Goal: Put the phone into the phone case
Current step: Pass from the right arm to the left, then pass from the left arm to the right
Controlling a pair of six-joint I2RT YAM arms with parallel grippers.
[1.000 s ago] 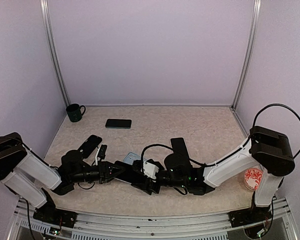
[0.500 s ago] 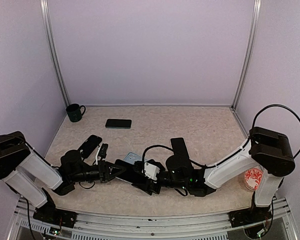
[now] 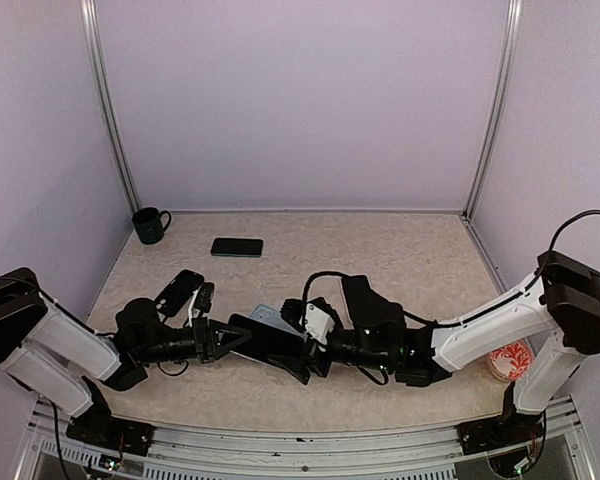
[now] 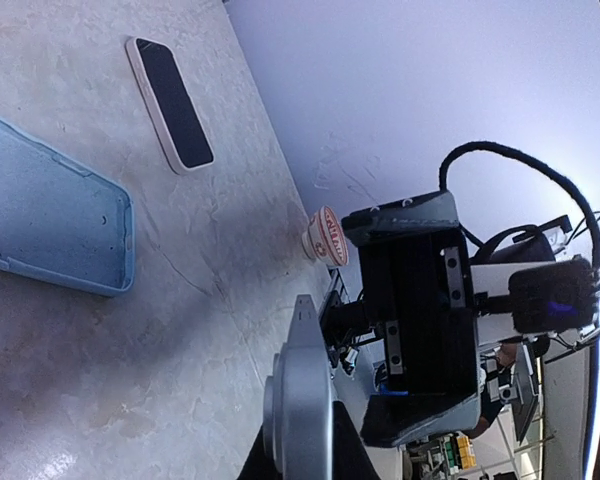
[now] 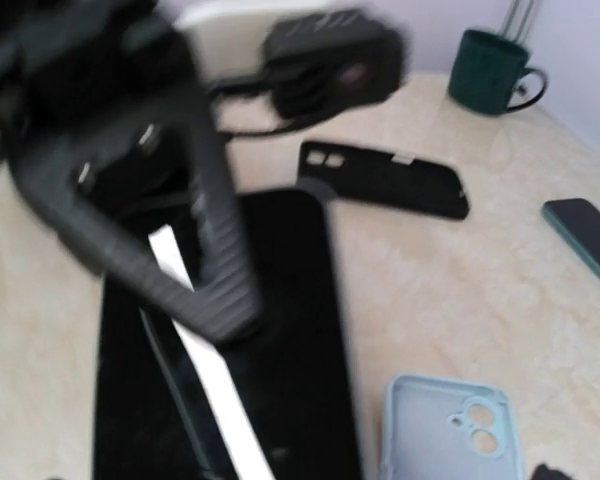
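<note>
**Phone held on the left, case lies just beyond it**

From the overhead camera, you see the left gripper (image 3: 218, 340) clamped on one end of the black phone (image 3: 265, 340), holding it out roughly level toward the middle of the table. Its long axis runs left to right, in line with the arm. The light blue phone case (image 3: 268, 317) lies flat on the table (image 3: 410, 260) just behind the phone, partly hidden by it. The right gripper (image 3: 302, 352) sits at the phone's free end with its jaws spread wide and nothing in them.

From the left wrist camera, the case (image 4: 50, 225) lies open side up to the left, its long axis running across the picture. A second phone (image 4: 170, 103) rests farther off. You cannot judge the jaws here; only the held phone's edge shows at the bottom.

From the right wrist camera, blurred, the phone (image 5: 270, 340) fills the foreground and the case (image 5: 450, 425) lies just to its right, camera cut-out away from you. A black case (image 5: 385, 178) and mug (image 5: 490, 58) sit beyond.

Judging from this, the left arm is nearer the case, and the phone needs turning to match its axis.
</note>
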